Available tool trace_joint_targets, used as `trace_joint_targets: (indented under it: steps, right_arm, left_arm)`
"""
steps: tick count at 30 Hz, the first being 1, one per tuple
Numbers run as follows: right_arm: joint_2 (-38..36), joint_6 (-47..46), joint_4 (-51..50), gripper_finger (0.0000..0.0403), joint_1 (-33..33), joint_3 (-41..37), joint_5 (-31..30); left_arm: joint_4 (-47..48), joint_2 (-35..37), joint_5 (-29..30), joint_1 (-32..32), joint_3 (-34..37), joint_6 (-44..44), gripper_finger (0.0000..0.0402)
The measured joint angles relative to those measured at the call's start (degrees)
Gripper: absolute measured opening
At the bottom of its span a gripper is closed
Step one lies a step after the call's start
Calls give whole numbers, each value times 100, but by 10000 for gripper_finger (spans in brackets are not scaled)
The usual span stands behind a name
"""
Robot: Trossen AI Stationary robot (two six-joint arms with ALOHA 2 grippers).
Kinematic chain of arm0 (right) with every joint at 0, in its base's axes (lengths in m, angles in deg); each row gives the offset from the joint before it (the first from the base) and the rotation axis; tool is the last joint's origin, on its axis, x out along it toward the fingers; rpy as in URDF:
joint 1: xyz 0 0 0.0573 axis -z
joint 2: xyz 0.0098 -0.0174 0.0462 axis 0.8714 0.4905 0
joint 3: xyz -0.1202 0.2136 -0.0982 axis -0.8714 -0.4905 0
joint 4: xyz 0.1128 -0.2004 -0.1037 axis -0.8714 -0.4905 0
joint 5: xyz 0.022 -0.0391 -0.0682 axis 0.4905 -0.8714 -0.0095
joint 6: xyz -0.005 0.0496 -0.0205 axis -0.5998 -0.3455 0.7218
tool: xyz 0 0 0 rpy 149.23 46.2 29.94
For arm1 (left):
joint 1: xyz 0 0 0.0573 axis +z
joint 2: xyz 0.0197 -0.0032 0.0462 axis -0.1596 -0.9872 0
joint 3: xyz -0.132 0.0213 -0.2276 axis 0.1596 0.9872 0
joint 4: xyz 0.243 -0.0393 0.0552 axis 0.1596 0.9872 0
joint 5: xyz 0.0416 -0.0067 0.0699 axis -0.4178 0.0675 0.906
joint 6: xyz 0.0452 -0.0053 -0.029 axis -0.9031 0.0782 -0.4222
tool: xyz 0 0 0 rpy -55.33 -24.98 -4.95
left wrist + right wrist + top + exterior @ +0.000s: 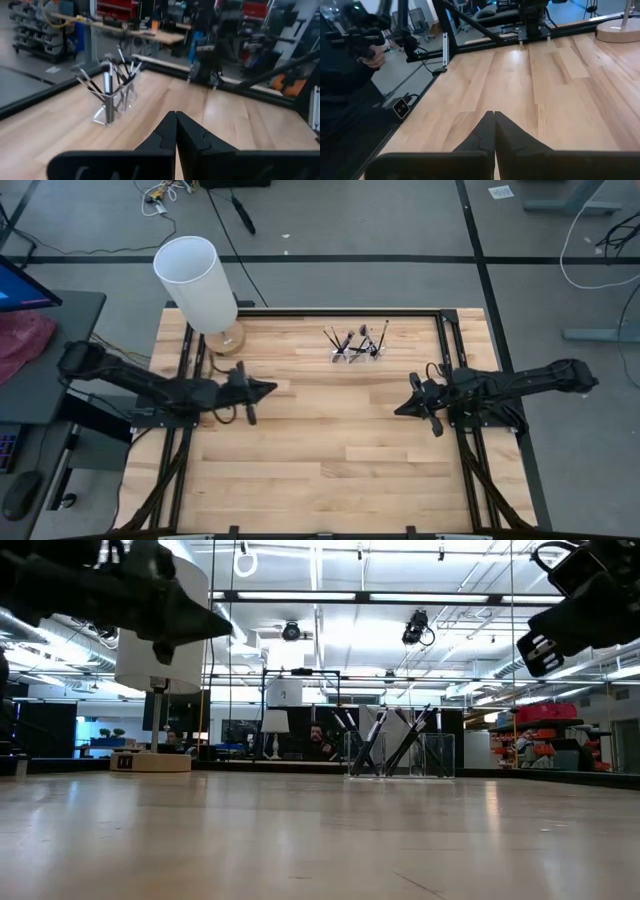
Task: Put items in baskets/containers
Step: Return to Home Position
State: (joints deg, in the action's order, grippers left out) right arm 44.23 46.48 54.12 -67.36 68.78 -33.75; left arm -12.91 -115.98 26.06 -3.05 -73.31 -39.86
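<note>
Left side of the table (330, 465): a tall white cylinder (197, 278) stands on a round wooden base (229, 340) near the far left corner. The left gripper (270, 389) hangs above the boards in front of that base, pointing toward the table's centre; the left wrist view shows its two fingers (167, 131) pressed together with nothing between them. Centre, toward the far edge: the transparent holder (357, 354) stands upright on the wood, well apart from both grippers. The makeup brushes (353, 340) are inside it, leaning at various angles with their ends fanning out above its rim. The low view confirms the holder (432, 755) resting on the table surface with the brushes (385, 745) slanting within its clear walls; the left wrist view shows the same holder (114, 102) and brushes (120, 74) ahead of the left fingers. Right side: the right gripper (399, 410) is held above the boards near the right rail, pointing toward the centre. Its fingers (487, 129) are likewise closed against each other and carry nothing.
</note>
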Motion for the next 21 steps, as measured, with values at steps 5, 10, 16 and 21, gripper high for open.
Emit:
trace_joint_targets:
  steps: [5, 10, 16, 21]
  right_arm:
    - [-419, 0, -1, 2, -1, -183, 8]
    - [-868, -314, -10, 2, -1, -488, 417]
    - [-1338, -421, 2, 2, -1, -760, 609]
    - [-1606, -187, 71, 2, -1, -758, 758]
  left_arm:
    - [170, 1384, -691, 274, 602, -130, 5]
    - [758, 2762, -1440, 807, 1108, -58, 5]
    - [1890, 4090, -1610, 1325, 1212, -137, 5]
    - [2578, 4951, -1915, 1568, 1212, -385, 5]
